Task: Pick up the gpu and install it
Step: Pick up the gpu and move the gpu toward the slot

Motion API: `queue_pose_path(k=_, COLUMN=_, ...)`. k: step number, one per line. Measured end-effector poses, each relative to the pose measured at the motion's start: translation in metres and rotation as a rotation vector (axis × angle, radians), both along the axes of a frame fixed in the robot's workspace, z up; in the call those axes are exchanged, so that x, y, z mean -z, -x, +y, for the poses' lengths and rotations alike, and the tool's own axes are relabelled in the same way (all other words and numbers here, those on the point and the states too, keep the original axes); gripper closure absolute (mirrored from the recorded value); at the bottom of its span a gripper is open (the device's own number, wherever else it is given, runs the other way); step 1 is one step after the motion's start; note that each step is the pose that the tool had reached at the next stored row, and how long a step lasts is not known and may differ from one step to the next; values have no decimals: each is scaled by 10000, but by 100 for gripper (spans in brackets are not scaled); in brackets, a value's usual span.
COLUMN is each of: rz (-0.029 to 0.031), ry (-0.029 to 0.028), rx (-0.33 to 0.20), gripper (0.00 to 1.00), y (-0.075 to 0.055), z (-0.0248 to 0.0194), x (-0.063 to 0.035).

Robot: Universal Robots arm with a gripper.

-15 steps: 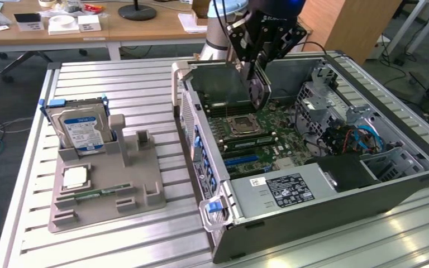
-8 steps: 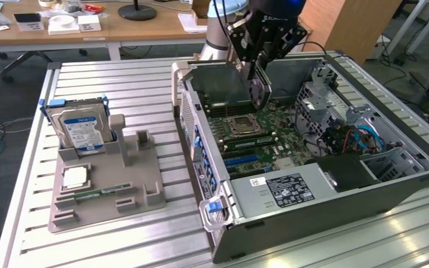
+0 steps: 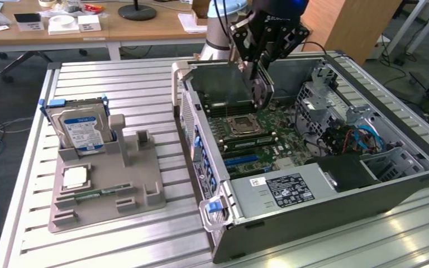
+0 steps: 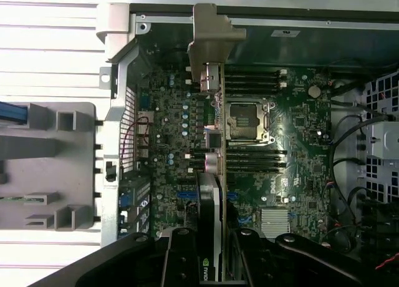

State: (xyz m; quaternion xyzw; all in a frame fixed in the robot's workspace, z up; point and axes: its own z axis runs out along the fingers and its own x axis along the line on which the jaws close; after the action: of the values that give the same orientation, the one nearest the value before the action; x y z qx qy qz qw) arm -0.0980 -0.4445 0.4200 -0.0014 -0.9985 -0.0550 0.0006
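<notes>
My gripper hangs over the open computer case, shut on the gpu. The card hangs upright on its edge, its lower end well above the motherboard near the CPU socket. In the wrist view the gpu is seen edge-on, running from between my fingers out to its metal bracket at the case's rear wall. It lies over the board beside the CPU socket and the memory slots. Its edge does not touch a slot.
A grey holder tray sits on the slatted metal table at the exterior view's left, with a silver hard drive, a CPU chip and a green memory stick. Cables and a drive cage crowd the case's far side.
</notes>
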Motion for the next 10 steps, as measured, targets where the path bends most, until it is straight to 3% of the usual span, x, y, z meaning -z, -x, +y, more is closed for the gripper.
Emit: queue_pose_path(k=10, rz=0, ry=1, rx=-1, gripper=73, y=-144, z=-1, x=0)
